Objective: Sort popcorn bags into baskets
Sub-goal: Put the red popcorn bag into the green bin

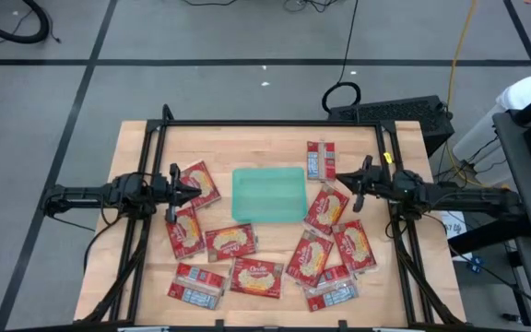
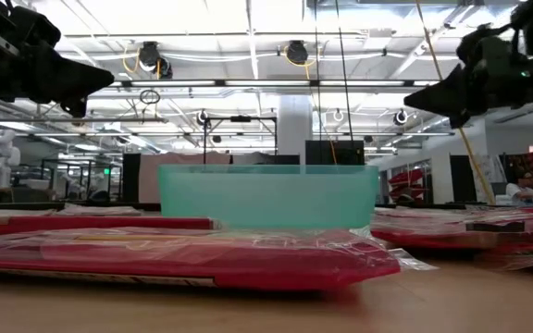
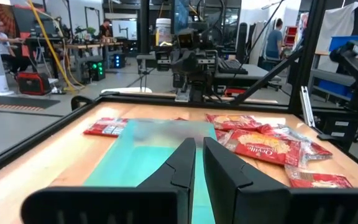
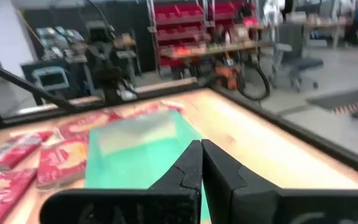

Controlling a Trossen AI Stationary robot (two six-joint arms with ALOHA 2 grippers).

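Two arms stretched level above the surface (image 1: 275,136), pointing inward at the teal tray (image 1: 268,194) mid-table. Left gripper (image 1: 194,189) over a packet (image 1: 199,182), fingers nearly closed, nothing held. Right gripper (image 1: 341,182) fingers closed, empty. Popcorn bags (image 1: 256,277) scattered round tray; none inside.
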